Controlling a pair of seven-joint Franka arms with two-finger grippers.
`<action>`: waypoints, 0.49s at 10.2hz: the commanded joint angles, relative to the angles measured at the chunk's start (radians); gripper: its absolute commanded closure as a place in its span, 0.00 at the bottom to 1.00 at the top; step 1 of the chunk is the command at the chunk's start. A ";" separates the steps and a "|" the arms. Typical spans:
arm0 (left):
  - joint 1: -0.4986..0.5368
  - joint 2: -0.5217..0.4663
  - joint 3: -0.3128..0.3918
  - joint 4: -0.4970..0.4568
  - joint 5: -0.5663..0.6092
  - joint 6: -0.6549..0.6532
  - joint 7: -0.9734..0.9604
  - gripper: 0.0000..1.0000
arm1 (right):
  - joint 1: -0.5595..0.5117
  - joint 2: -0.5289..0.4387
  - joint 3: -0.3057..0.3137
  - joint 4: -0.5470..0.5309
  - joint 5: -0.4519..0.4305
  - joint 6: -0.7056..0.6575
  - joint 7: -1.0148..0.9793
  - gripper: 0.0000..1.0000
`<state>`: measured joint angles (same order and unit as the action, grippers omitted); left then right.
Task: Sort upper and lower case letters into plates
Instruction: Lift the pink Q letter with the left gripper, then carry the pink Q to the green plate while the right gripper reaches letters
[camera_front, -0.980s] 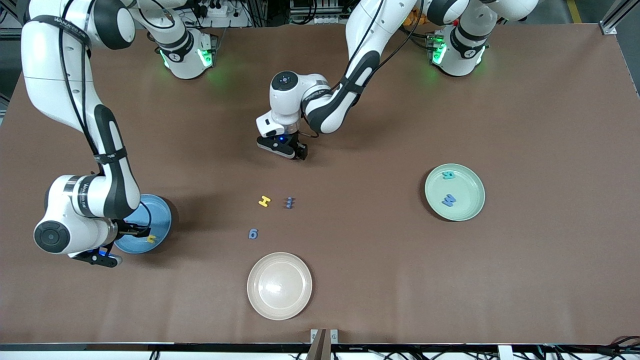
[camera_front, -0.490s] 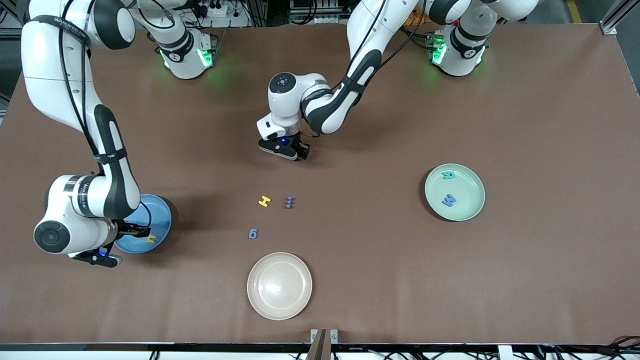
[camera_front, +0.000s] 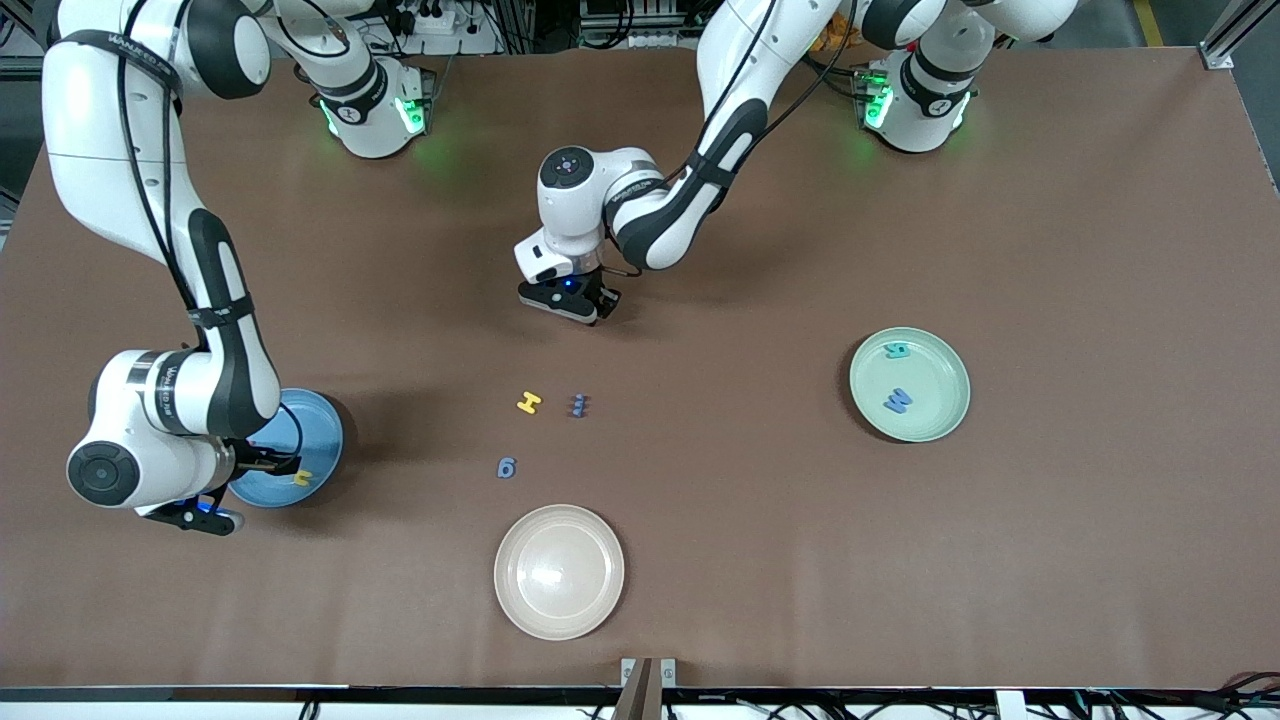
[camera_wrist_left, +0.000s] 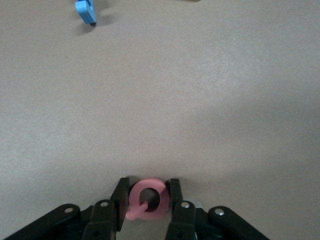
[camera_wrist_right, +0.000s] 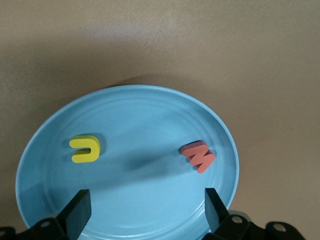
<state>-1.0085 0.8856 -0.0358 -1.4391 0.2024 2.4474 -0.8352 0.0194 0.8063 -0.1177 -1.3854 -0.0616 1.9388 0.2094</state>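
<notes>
Tabletop bears pink letter (camera_wrist_left: 147, 200) between left pincer (camera_wrist_left: 148, 206) fingers.

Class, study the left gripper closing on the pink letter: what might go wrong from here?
1. The left gripper straddles the small pink letter flat on the table; the fingers may scrape the table or squeeze it out sideways.
2. Held only by its thin edges, it could drop on the way to a plate.
</notes>
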 joint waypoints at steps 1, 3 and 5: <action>0.007 -0.019 -0.007 -0.003 -0.024 -0.027 0.002 0.62 | -0.009 -0.030 0.013 -0.023 -0.017 0.000 -0.005 0.00; 0.031 -0.054 -0.010 0.000 -0.061 -0.126 0.081 0.62 | -0.009 -0.029 0.013 -0.023 -0.015 0.000 -0.005 0.00; 0.044 -0.106 -0.003 -0.001 -0.139 -0.191 0.183 0.62 | 0.002 -0.032 0.020 -0.021 -0.004 0.000 -0.004 0.00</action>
<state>-0.9802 0.8384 -0.0360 -1.4237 0.1140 2.3150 -0.7243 0.0212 0.8035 -0.1143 -1.3854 -0.0613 1.9391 0.2092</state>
